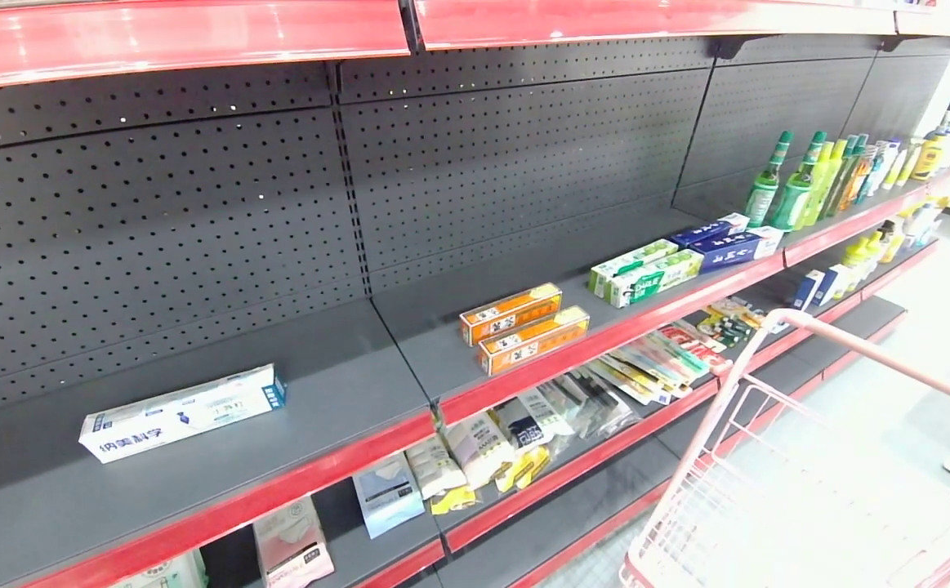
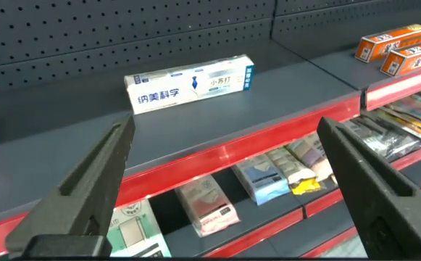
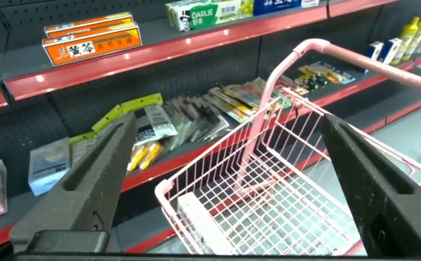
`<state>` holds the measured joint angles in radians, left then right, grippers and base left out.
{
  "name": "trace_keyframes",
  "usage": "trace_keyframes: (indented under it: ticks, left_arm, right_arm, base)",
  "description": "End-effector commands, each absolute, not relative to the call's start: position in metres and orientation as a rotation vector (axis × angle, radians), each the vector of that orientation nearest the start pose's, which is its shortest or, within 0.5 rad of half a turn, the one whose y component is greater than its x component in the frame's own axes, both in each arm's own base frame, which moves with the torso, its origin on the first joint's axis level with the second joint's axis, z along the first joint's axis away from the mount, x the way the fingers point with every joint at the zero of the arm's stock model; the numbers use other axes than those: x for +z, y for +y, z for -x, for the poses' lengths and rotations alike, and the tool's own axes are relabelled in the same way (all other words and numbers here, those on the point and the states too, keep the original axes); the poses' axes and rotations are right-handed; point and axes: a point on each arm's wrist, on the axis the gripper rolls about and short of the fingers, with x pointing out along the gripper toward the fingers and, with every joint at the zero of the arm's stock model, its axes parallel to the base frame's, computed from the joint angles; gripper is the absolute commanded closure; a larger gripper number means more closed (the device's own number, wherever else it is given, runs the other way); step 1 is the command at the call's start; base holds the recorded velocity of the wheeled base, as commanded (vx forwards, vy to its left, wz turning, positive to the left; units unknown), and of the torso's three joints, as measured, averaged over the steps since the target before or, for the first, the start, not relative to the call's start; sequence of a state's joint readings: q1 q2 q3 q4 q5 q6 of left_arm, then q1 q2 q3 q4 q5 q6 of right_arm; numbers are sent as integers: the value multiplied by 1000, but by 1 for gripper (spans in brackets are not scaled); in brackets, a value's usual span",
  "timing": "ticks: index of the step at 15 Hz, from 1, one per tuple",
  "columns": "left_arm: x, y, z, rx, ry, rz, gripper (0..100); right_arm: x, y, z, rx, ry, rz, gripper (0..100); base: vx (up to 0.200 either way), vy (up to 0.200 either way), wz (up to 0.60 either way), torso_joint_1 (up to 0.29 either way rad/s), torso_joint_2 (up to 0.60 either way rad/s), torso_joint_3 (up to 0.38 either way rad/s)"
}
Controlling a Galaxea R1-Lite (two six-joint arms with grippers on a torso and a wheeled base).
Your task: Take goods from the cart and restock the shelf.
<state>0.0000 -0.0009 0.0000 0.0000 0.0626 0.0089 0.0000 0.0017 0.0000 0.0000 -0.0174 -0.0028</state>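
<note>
A pink wire cart (image 1: 777, 490) stands at the lower right, in front of the shelf (image 1: 344, 384). On the grey shelf board lie a white toothpaste box (image 1: 185, 411), two orange boxes (image 1: 524, 327), green-and-white boxes (image 1: 646, 273) and blue boxes (image 1: 728, 241). My left gripper (image 2: 224, 188) is open, hanging in front of the red shelf edge below the white toothpaste box (image 2: 190, 81). My right gripper (image 3: 228, 192) is open above the cart (image 3: 268, 181); a white item (image 3: 196, 217) lies on the cart's floor.
Green bottles (image 1: 801, 180) line the shelf at the far right. The lower shelf holds packets and toothbrush packs (image 1: 524, 425). A perforated back panel (image 1: 197, 204) rises behind the shelf, with a red-edged board (image 1: 180, 33) above. The wide stretch around the white box is bare.
</note>
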Motion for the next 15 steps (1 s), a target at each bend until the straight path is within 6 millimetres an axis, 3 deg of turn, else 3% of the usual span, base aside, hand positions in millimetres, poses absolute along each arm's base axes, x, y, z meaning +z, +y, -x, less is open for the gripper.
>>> trace_keyframes:
  ticks: [1,3,9,13,14,15]
  left_arm:
    - [75,1,23,63,0,-9,0]
    - [75,1,23,63,0,-8,0]
    - [75,1,23,63,0,-9,0]
    - [75,1,23,63,0,-8,0]
    - [75,1,23,63,0,-8,0]
    - [75,1,23,63,0,-8,0]
  right_arm:
    - [76,0,23,-18,2,2,0]
    - [76,0,23,-17,2,5,0]
    - [76,0,23,-17,2,3,0]
    - [76,0,22,-15,14,8,0]
    - [82,0,23,1,-9,18,0]
    - [131,0,20,40,-26,-18,0]
  base:
    - [0,0,0,0,0,0]
    - [0,0,0,0,0,0]
    - [0,0,-600,1,2,1]
    - [0,0,0,0,0,0]
    - [0,0,0,0,0,0]
    - [0,0,0,0,0,0]
